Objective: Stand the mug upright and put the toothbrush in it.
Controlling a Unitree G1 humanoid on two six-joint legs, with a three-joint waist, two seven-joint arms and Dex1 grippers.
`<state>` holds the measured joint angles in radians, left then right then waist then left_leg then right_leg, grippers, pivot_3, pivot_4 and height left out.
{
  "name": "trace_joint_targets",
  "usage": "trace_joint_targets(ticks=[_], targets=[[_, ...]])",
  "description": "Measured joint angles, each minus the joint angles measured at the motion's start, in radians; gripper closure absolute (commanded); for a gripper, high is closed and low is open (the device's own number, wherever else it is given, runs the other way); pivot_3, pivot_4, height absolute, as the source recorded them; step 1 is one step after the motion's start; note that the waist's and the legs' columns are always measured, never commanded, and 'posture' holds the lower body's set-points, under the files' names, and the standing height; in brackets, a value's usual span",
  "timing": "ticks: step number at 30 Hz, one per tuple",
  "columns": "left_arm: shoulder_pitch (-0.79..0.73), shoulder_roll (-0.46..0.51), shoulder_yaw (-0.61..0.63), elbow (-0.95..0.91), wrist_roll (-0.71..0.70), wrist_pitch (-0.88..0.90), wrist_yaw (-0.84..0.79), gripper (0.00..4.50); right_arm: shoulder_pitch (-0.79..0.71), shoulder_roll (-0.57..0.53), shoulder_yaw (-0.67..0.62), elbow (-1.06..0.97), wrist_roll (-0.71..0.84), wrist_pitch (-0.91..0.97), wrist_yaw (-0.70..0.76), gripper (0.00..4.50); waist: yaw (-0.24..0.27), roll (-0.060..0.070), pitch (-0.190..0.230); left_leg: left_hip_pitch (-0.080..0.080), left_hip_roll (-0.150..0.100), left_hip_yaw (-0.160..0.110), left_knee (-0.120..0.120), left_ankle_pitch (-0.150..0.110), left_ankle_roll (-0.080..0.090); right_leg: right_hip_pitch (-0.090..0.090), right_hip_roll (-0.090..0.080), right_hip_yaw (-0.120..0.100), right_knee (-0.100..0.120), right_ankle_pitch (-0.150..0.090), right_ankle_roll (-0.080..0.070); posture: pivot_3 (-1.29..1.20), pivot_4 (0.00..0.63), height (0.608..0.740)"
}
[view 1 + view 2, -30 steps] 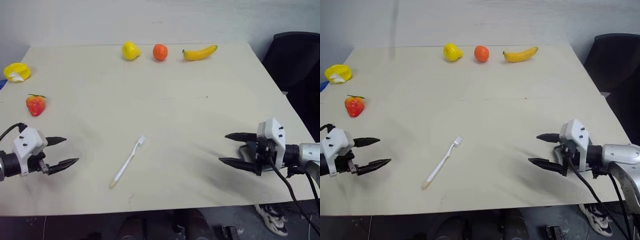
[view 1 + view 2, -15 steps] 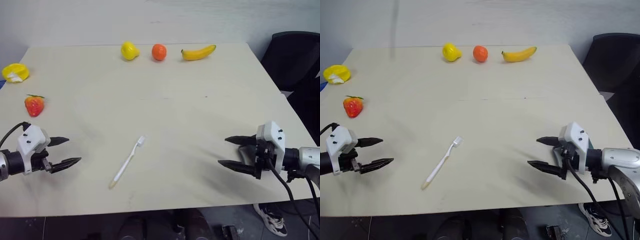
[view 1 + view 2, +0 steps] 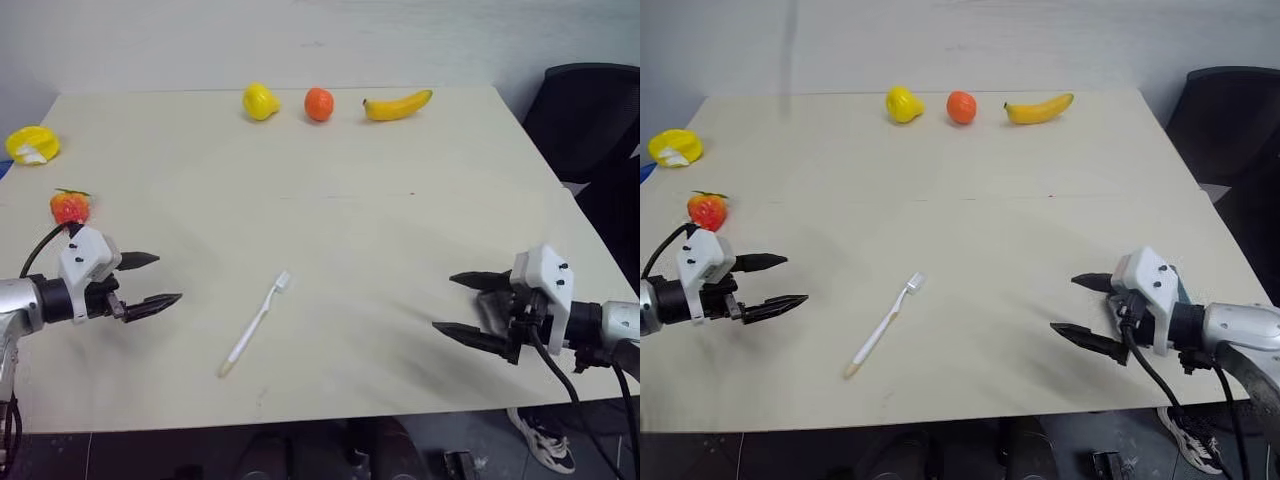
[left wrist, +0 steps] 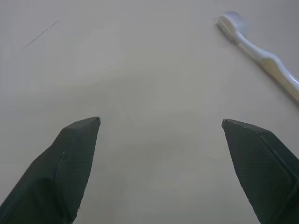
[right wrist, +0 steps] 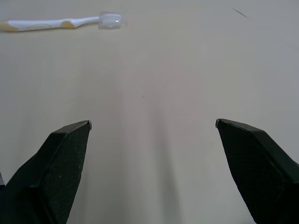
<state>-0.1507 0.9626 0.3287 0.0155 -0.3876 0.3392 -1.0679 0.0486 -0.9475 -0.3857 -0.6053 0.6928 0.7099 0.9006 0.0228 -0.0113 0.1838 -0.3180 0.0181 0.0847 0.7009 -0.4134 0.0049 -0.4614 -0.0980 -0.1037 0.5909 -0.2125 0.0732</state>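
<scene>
The toothbrush (image 3: 255, 322) lies flat near the table's front middle, slim and white, with its bristle head pointing away from me and its pale yellowish end toward the front edge. My left gripper (image 3: 168, 278) hovers open to its left, fingers aimed at it, a hand's width short of the handle. In the left wrist view the toothbrush (image 4: 261, 56) lies beyond the open fingers (image 4: 70, 163). My right gripper (image 3: 444, 302) stands open well to the right of the toothbrush, holding nothing. The mug is partly hidden behind my right gripper.
Along the table's far edge lie a yellow pear-like fruit (image 3: 259, 100), an orange (image 3: 318, 103) and a banana (image 3: 398, 104). A strawberry (image 3: 68, 206) and a yellow object (image 3: 32, 144) sit at the left. A black chair (image 3: 590, 110) stands beyond the right edge.
My left gripper has moved to the right and farther onto the table, closer to the toothbrush. The right gripper has stayed about where it was. Both remain open.
</scene>
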Motion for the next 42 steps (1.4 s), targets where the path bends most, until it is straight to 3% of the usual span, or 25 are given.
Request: trace_joint_targets(ticks=[2,10,15,21,25,26,33,42], targets=[[-0.029,-0.004,-0.018,-0.001,-0.014,0.016,-0.009,0.0,-0.001,0.008,-0.022,-0.016,0.021,0.032,-0.04,0.64,0.0,0.0,0.0,0.0,0.0,0.0,0.0,0.0,0.0,0.0,0.0,0.0,0.0,0.0,0.0,0.0,0.15,0.74],[-0.168,-0.01,-0.12,-0.13,-0.155,0.158,-0.11,0.0,0.041,0.04,-0.145,-0.222,0.256,0.332,-0.372,3.47,0.002,0.0,0.0,0.0,0.0,-0.001,0.001,0.0,-0.001,0.0,0.0,0.0,0.0,0.0,0.0,0.0,0.15,0.74],[-0.284,-0.01,-0.228,-0.211,-0.231,0.217,-0.237,0.0,0.039,0.085,-0.152,-0.266,0.502,0.505,-0.784,3.47,0.0,-0.001,-0.001,-0.001,-0.001,0.0,0.001,0.001,-0.002,0.001,0.0,0.002,0.001,0.0,0.0,0.0,0.15,0.74],[-0.423,-0.087,-0.363,-0.236,-0.234,0.197,-0.333,0.0,0.114,0.072,-0.121,-0.301,0.668,0.534,-1.192,3.47,0.003,-0.001,-0.001,-0.002,-0.001,0.0,0.001,0.001,-0.002,0.002,0.001,0.002,0.0,0.0,0.0,0.0,0.15,0.74],[-0.499,-0.172,-0.426,-0.215,-0.222,0.171,-0.343,0.0,0.166,0.072,-0.068,-0.315,0.715,0.497,-1.395,2.25,0.002,-0.001,-0.001,-0.001,-0.001,0.0,0.002,0.002,-0.002,0.005,0.001,0.003,-0.001,0.001,0.002,0.0,0.15,0.74],[-0.509,-0.187,-0.434,-0.207,-0.219,0.168,-0.343,0.0,0.17,0.072,-0.054,-0.316,0.722,0.483,-1.433,2.25,0.0,-0.001,-0.001,-0.001,-0.001,0.0,0.002,0.002,-0.002,0.006,0.002,0.003,-0.001,0.001,0.002,0.0,0.15,0.74],[-0.513,-0.22,-0.463,-0.198,-0.2,0.148,-0.345,0.0,0.138,0.072,0.049,-0.282,0.714,0.407,-1.563,2.25,-0.004,-0.001,-0.001,-0.001,0.0,-0.001,0.002,0.002,-0.002,0.007,0.003,0.005,-0.002,0.001,0.002,0.0,0.15,0.74],[-0.513,-0.239,-0.464,-0.205,-0.197,0.145,-0.337,0.0,0.087,0.064,0.121,-0.197,0.581,0.401,-1.523,2.25,0.002,-0.001,-0.001,-0.002,0.0,-0.003,0.002,0.002,-0.001,0.007,0.003,0.003,-0.003,0.001,0.002,0.0,0.15,0.74]])
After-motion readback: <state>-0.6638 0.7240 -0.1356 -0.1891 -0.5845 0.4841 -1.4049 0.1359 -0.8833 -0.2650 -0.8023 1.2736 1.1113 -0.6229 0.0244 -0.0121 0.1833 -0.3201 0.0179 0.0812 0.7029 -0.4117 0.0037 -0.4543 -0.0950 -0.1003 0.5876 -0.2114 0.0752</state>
